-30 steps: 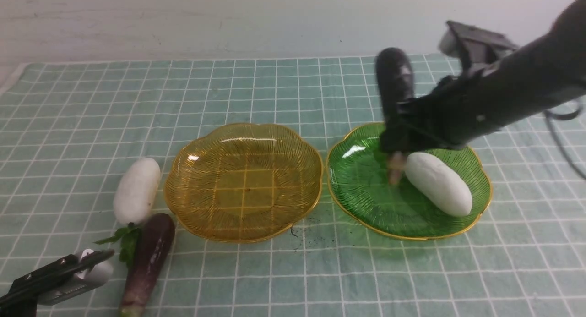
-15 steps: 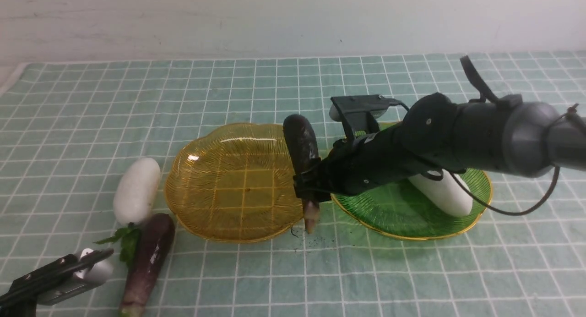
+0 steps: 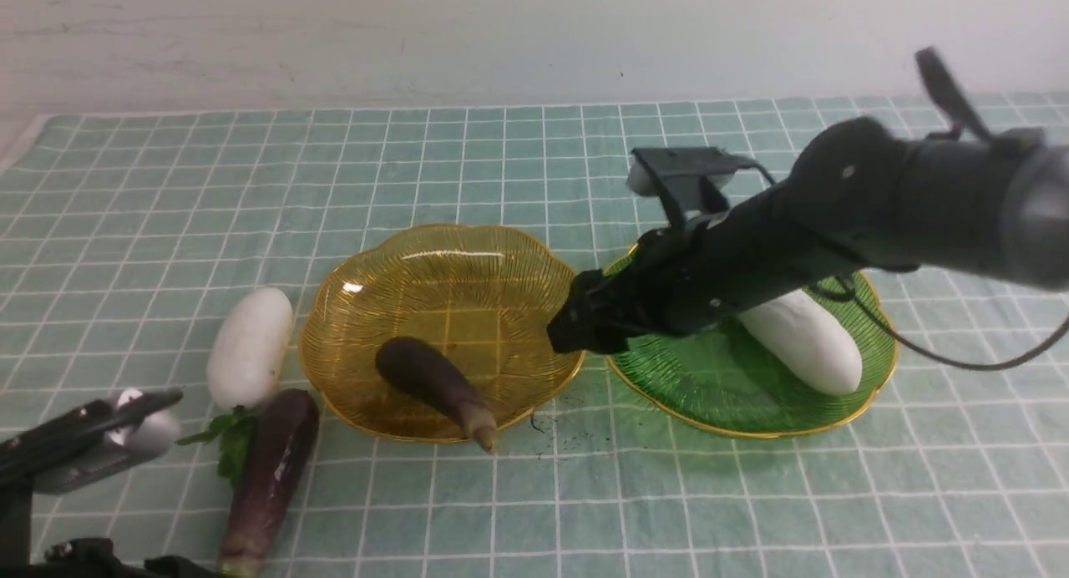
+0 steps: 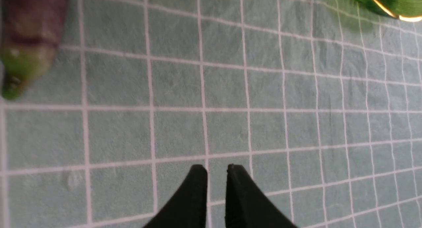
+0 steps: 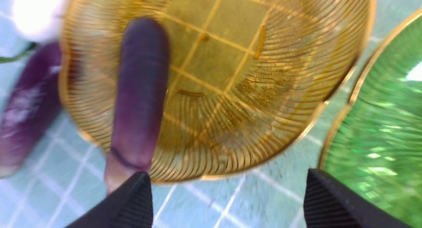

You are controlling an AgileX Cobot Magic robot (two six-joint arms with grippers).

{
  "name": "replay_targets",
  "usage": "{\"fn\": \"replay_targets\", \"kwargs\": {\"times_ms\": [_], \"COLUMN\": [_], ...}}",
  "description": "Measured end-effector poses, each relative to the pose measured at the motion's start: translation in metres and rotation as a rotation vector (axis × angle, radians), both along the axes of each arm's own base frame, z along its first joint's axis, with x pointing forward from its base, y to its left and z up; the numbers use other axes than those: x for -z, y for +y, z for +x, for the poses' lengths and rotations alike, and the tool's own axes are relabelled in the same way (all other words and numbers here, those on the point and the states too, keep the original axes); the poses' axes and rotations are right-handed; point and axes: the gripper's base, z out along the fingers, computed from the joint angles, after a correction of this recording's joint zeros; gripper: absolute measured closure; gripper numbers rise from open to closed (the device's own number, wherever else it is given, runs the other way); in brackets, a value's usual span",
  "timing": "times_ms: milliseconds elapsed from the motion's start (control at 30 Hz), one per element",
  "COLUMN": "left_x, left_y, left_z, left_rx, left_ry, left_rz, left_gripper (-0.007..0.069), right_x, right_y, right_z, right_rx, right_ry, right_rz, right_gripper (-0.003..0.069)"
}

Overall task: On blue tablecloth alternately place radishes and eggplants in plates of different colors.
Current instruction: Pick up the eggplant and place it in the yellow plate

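Amber plate (image 3: 443, 269), centre: we see one eggplant (image 3: 434, 386).
Right gripper (image 5: 227, 198), right of centre: we have it wide open.
Left gripper (image 4: 217, 170), lower left: we see its fingertips slightly apart.

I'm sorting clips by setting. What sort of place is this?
Probably a robot test table or lab workspace: a robot arm reaches over a gridded tablecloth against a plain pale wall, with toy-like vegetables, such as a white radish, set out in and around two plates.

A plain whitish wall (image 3: 518, 43), marked with faint scuffs and small dark specks, stands behind the far edge of the cloth-covered counter.
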Motion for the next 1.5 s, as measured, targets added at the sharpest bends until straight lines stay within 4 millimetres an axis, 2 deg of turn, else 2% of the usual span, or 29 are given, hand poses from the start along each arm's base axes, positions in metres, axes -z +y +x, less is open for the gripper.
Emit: {"fn": "replay_targets", "kwargs": {"times_ms": [33, 133, 233, 300, 400, 500, 667, 833, 900, 1067, 1167, 1267, 1500], "left_x": [-0.004, -0.02, -0.03, -0.033, -0.031, -0.024, -0.024, -0.025, -0.017, 0.01, 0.029, 0.037, 0.061], "left_y": [0.001, 0.01, 0.015, 0.017, 0.018, 0.019, 0.019, 0.019, 0.018, 0.018, 0.018, 0.018, 0.018], "left_z": [0.001, 0.007, 0.01, 0.013, 0.023, 0.043, 0.075, 0.104, 0.115, 0.13, 0.138, 0.142, 0.153], "left_rx": [-0.006, -0.066, -0.113, -0.13, -0.137, -0.129, -0.122, -0.121, -0.116, -0.101, -0.095, -0.093, -0.076], "left_ry": [-0.009, -0.029, -0.046, -0.046, -0.011, 0.06, 0.108, 0.137, 0.18, 0.298, 0.367, 0.395, 0.433], "left_rz": [0.015, 0.105, 0.143, 0.159, 0.166, 0.192, 0.219, 0.222, 0.226, 0.235, 0.242, 0.245, 0.263], "left_gripper": [0.054, 0.0498, 0.0458, 0.0434, 0.0383, 0.0319, 0.027, 0.026, 0.026, 0.026, 0.026, 0.026, 0.026], "right_x": [-0.004, -0.045, -0.073, -0.085, -0.099, -0.113, -0.124, -0.128, -0.125, -0.105, -0.093, -0.088, -0.086], "right_y": [-0.005, -0.038, -0.07, -0.084, -0.104, -0.12, -0.133, -0.143, -0.146, -0.15, -0.151, -0.152, -0.152], "right_z": [0.0, -0.013, -0.028, -0.036, -0.055, -0.072, -0.098, -0.133, -0.147, -0.18, -0.188, -0.19, -0.19], "right_rx": [0.002, -0.003, -0.003, 0.0, -0.024, -0.006, 0.063, 0.111, 0.116, 0.114, 0.11, 0.108, 0.108], "right_ry": [-0.002, -0.025, -0.023, -0.02, 0.022, 0.0, -0.022, -0.053, -0.061, -0.032, -0.007, 0.01, 0.014], "right_rz": [0.001, 0.012, 0.001, -0.003, -0.029, -0.08, -0.152, -0.204, -0.213, -0.222, -0.227, -0.234, -0.235], "right_gripper": [0.0118, 0.0201, 0.033, 0.0393, 0.0531, 0.0645, 0.0671, 0.0673, 0.0673, 0.0674, 0.0674, 0.0674, 0.0674]}}
